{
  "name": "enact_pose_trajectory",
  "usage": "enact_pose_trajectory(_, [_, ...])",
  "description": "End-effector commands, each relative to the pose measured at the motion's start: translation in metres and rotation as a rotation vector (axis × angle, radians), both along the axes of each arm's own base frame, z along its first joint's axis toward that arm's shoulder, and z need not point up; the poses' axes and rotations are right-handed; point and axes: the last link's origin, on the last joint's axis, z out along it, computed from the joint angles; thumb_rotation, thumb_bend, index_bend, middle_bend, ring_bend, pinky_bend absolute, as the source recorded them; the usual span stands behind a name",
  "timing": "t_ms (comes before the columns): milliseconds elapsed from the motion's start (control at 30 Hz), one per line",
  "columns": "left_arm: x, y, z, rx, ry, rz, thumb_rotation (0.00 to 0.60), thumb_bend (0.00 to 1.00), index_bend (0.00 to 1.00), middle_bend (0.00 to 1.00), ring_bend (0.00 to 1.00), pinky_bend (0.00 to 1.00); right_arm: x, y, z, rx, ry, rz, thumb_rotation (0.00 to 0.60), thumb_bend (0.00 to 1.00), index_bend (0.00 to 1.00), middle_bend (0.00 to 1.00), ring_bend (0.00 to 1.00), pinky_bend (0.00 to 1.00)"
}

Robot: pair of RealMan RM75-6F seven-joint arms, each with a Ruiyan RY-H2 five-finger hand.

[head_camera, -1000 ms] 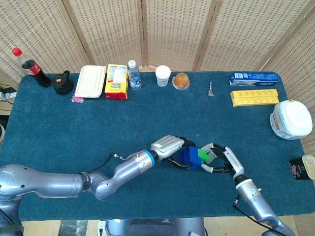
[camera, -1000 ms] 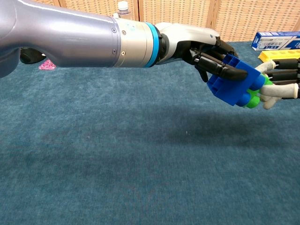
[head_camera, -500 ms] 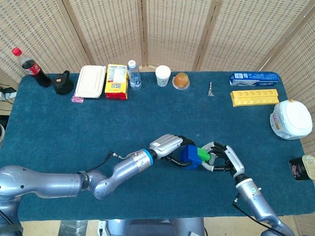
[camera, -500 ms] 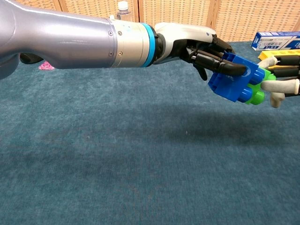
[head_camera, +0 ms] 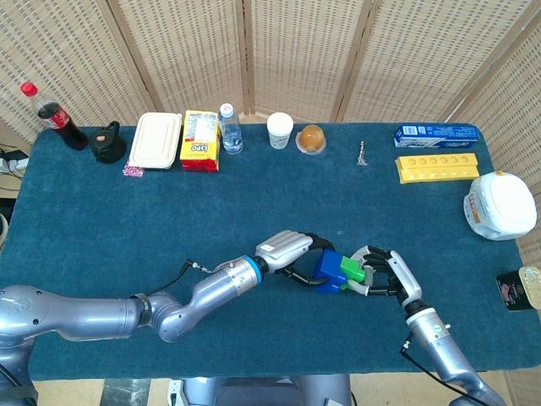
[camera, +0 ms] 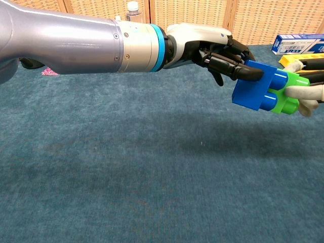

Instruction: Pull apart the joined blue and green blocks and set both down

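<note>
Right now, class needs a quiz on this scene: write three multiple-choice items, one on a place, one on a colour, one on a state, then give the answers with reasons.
1. Where is the cola bottle?
A. far left corner of the table
B. beside the yellow tray
C. in the right hand

2. What colour block does the left hand grip?
A. green
B. blue
C. yellow

3. What state are the two blocks in?
A. apart on the table
B. joined, lying on the table
C. joined, held in the air

Answers:
A, the cola bottle stands at the far left corner.
B, the left hand grips the blue block.
C, the green block meets the blue one above the table, right hand holding it.
</note>
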Motion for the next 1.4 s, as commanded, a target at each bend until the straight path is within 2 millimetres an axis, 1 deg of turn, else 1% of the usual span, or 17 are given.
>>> enact_pose_trajectory(33, [-0.001, 0.000, 0.001, 0.000, -0.001, 0.001, 0.328, 0.43, 0.41, 0.34, 0.23, 0.27, -0.001, 0.000, 0.000, 0.000, 0.003, -0.001, 0.600, 0.27, 0.58, 0.66, 0.76, 0.66])
enact_pose_trajectory(267, [-0.002, 0.000, 0.002, -0.004, 0.001, 0.001, 0.335, 0.43, 0.41, 0.34, 0.23, 0.26, -0.001, 0.001, 0.000, -0.003, 0.010, -0.003, 0.600, 0.27, 0.59, 0.66, 0.76, 0.66])
enact_pose_trajectory(633, [-0.008, 0.001, 0.007, -0.013, 0.024, -0.002, 0.327, 0.43, 0.41, 0.34, 0.23, 0.26, -0.008, 0.003, 0.005, -0.016, 0.040, -0.010, 0.600, 0.27, 0.59, 0.67, 0.77, 0.66])
enact_pose_trajectory(867, [-0.013, 0.003, 0.016, -0.002, 0.036, -0.001, 0.332, 0.43, 0.41, 0.34, 0.23, 0.26, -0.015, 0.005, 0.009, -0.020, 0.070, -0.015, 0.600, 0.27, 0.59, 0.67, 0.77, 0.66])
enact_pose_trajectory(1033, [-0.020, 0.004, 0.027, 0.025, 0.046, -0.002, 0.330, 0.43, 0.41, 0.34, 0.23, 0.26, -0.025, 0.007, 0.012, -0.018, 0.136, -0.018, 0.600, 0.27, 0.59, 0.67, 0.76, 0.65])
enact_pose_trajectory(1267, [-0.033, 0.005, 0.043, 0.084, 0.072, -0.007, 0.325, 0.43, 0.41, 0.34, 0.23, 0.27, -0.035, 0.007, 0.006, -0.018, 0.295, 0.019, 0.600, 0.27, 0.59, 0.66, 0.71, 0.60])
enact_pose_trajectory(1367, [-0.041, 0.003, 0.049, 0.109, 0.089, -0.009, 0.327, 0.43, 0.41, 0.34, 0.23, 0.26, -0.037, 0.007, -0.001, -0.011, 0.369, 0.046, 0.600, 0.27, 0.58, 0.64, 0.66, 0.55])
enact_pose_trajectory(1400, [-0.043, 0.003, 0.050, 0.115, 0.094, -0.009, 0.327, 0.43, 0.41, 0.34, 0.23, 0.26, -0.037, 0.007, -0.003, -0.010, 0.391, 0.054, 0.600, 0.27, 0.56, 0.62, 0.62, 0.52])
